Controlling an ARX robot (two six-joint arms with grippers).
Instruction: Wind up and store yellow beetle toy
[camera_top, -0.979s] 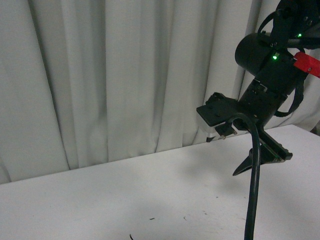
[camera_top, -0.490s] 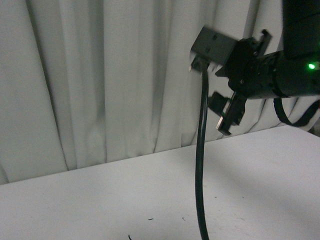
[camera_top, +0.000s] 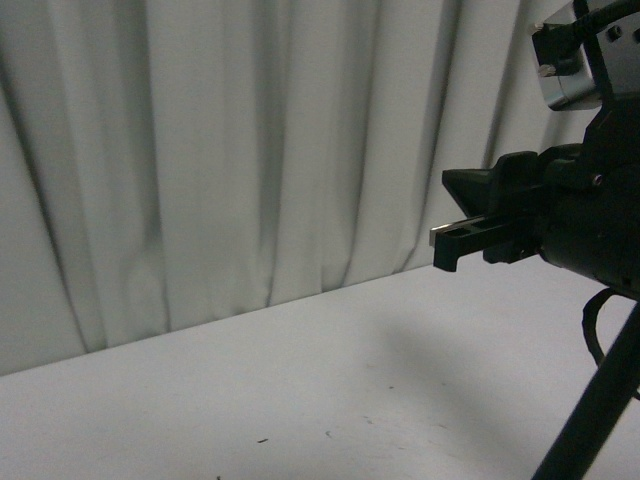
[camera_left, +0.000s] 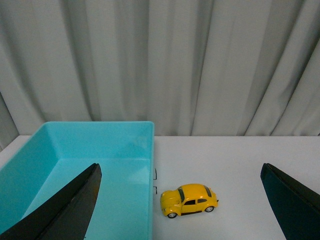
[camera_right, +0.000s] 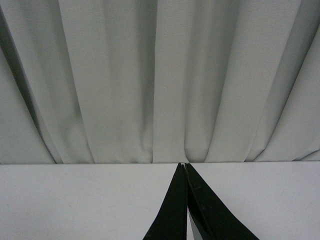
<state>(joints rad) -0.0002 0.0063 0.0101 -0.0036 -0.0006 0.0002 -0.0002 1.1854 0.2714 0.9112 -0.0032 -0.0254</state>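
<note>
Table (camera_left: 240, 155), white, carries a turquoise bin (camera_left: 100, 137) and the yellow beetle toy (camera_left: 189, 201); the toy stands on its wheels outside the bin, just beside one long wall, with a narrow strip of table showing between car and wall; its side is turned to the left wrist camera. Behind the bin hangs a pale pleated curtain (camera_left: 175, 65). The left gripper (camera_left: 180, 170) hovers on the near side of the bin, its two dark fingers (camera_left: 65, 210) spread wide and gripping nothing; one finger shows in front of the bin, the other well out beyond the toy, so the toy sits between them in that view. The right gripper (camera_right: 184, 169) has its fingers pressed together tip to tip, pinching nothing, and points across the table towards the curtain; in the front view the right arm (camera_top: 570, 220) is held above the table; where it stands relative to the bin cannot be told.
</note>
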